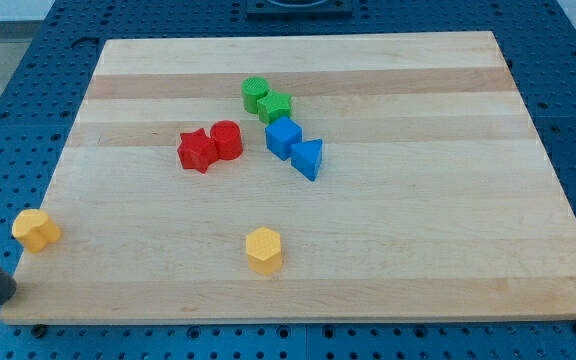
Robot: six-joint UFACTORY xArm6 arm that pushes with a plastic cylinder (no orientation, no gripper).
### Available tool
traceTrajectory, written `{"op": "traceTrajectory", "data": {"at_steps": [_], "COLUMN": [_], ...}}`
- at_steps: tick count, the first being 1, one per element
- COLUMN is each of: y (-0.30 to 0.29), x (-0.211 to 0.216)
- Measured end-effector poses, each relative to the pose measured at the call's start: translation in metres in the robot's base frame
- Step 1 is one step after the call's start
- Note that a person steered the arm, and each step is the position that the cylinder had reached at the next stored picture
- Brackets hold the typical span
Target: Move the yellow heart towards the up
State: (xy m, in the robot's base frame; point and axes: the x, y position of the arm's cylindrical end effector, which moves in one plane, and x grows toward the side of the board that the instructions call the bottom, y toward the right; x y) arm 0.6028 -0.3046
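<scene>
The yellow heart (36,229) lies flat at the far left edge of the wooden surface (418,230), near its bottom corner. It stands alone, well apart from the other blocks.

My tip (2,297) at view's bottom-left

A single camera looks down at a slant from in front of the pale wooden board (388,230), facing the view's top. It stands far enough back to take in almost the whole board and strips of the blue perforated table (8,80) around it.
</scene>
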Motion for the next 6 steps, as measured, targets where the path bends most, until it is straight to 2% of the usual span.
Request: {"op": "traceTrajectory", "data": {"at_steps": [1,3,5,6], "y": [0.0,0.0,0.059,0.044], "x": [-0.013,-0.085,-0.097,-0.097]}}
